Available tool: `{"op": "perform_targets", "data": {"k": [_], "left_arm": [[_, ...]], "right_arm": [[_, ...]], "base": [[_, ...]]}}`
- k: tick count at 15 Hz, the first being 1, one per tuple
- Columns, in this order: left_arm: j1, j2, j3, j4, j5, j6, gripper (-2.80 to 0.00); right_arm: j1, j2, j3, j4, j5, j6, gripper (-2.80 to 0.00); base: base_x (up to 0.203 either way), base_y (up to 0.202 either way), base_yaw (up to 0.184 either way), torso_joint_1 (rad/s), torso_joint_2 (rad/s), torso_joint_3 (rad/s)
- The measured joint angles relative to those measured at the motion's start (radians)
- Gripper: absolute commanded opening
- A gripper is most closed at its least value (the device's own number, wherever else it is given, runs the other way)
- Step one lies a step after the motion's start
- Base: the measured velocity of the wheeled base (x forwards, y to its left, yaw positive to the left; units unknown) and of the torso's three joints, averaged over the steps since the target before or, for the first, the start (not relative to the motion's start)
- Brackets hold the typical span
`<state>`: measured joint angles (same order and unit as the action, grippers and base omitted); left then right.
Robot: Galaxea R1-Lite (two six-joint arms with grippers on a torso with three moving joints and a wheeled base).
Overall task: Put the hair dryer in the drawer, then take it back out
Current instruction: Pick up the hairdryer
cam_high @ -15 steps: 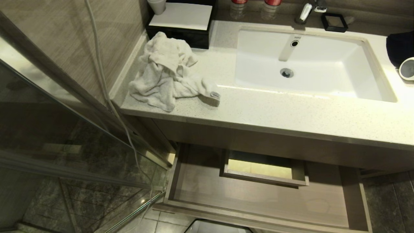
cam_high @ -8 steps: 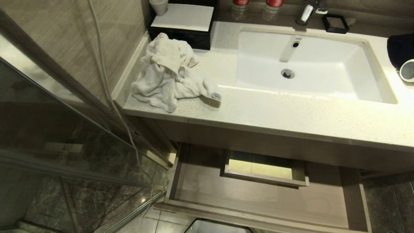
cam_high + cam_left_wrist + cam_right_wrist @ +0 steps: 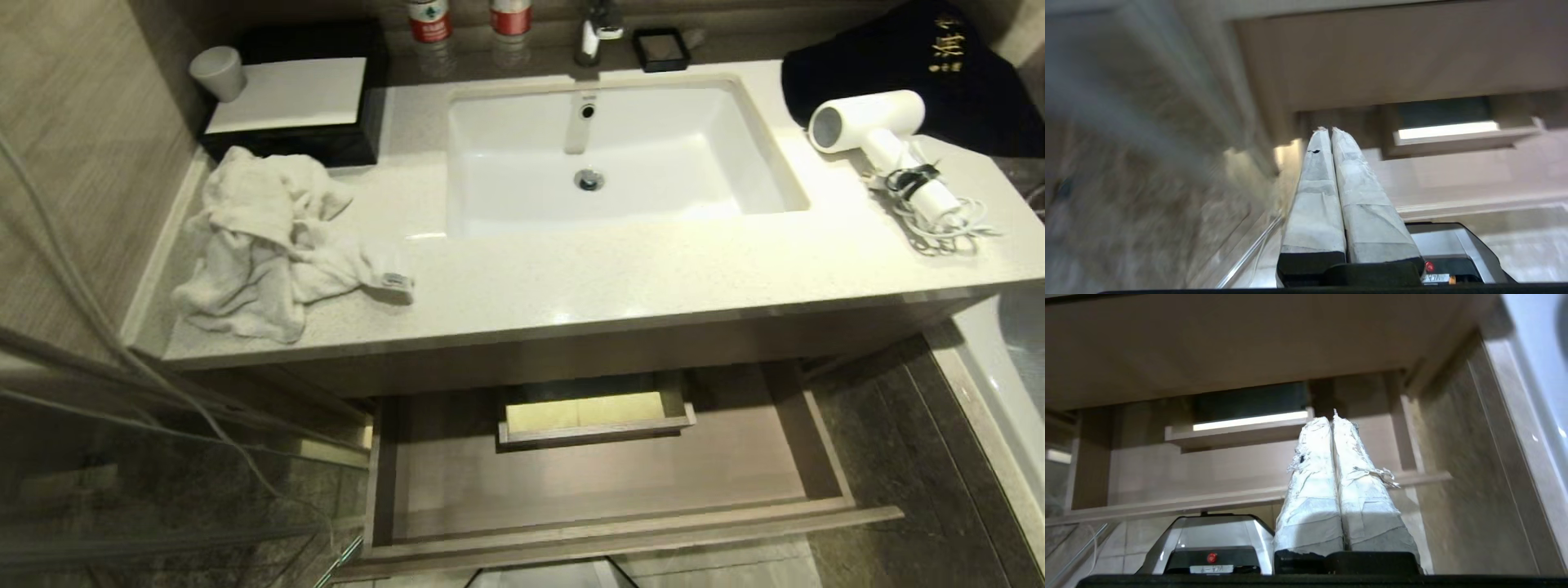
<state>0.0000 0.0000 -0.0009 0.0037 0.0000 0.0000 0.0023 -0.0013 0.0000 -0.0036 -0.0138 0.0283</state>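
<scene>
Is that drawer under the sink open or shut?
Open. The drawer is pulled out below the counter, its bare floor showing; the hair dryer lies on the counter, not in it.

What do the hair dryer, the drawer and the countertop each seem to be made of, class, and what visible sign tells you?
Hair dryer: probably smooth matte white plastic, judging by its even, seamless shell.
Drawer: grey-brown wood or wood-look laminate, showing straight printed-looking grain; which one cannot be told.
Countertop: likely polished stone or a stone composite, pale with fine speckles and glossy light reflections.
</scene>
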Motion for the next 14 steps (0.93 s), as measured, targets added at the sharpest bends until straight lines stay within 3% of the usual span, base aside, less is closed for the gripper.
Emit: {"op": "perform_targets", "data": {"k": [10, 14], "left_arm": [[0.000, 0.000, 0.000, -0.001, 0.000, 0.000, -2.80], [0.000, 0.000, 0.000, 0.000, 0.000, 0.000, -2.80]], "right_arm": [[0.000, 0.000, 0.000, 0.001, 0.000, -0.001, -2.80], [0.000, 0.000, 0.000, 0.000, 0.000, -0.001, -2.80]], "base": [[0.000, 0.009, -0.171, 0.075, -0.14, -0.069], [-0.001, 0.002, -0.072, 0.001, 0.00, -0.001]]}}
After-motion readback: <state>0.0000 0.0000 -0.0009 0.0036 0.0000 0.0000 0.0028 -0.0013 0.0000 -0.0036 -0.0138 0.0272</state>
